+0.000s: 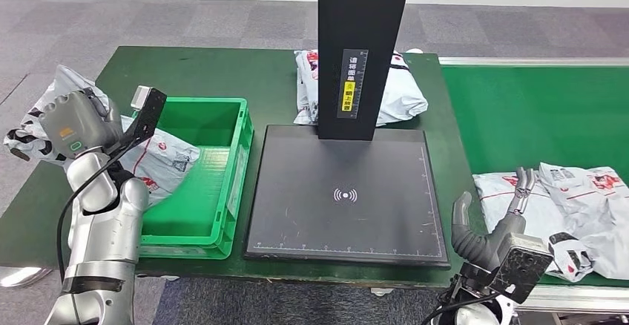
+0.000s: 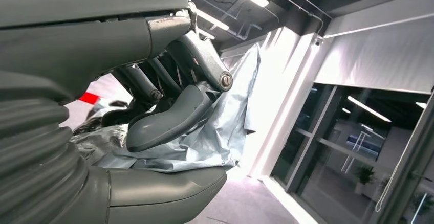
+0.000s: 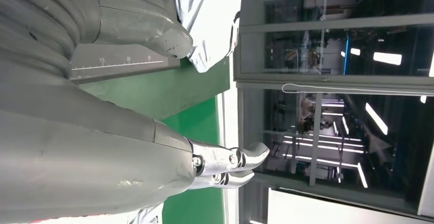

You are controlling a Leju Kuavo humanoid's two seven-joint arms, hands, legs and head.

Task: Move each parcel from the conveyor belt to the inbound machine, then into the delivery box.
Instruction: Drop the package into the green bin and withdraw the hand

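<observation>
**Head view: left hand holding a parcel by the green box**

Head view is showing you the left hand [image 1: 74, 121] gripping a grey parcel [image 1: 41, 117] raised just left of the green delivery box [image 1: 230, 180], with one end hanging over it. The black inbound machine [image 1: 345, 191] is sitting mid-table. Your right hand [image 1: 497, 221] is hovering with fingers spread over parcels [image 1: 564, 191] lying on the conveyor belt [image 1: 534, 110].
</observation>
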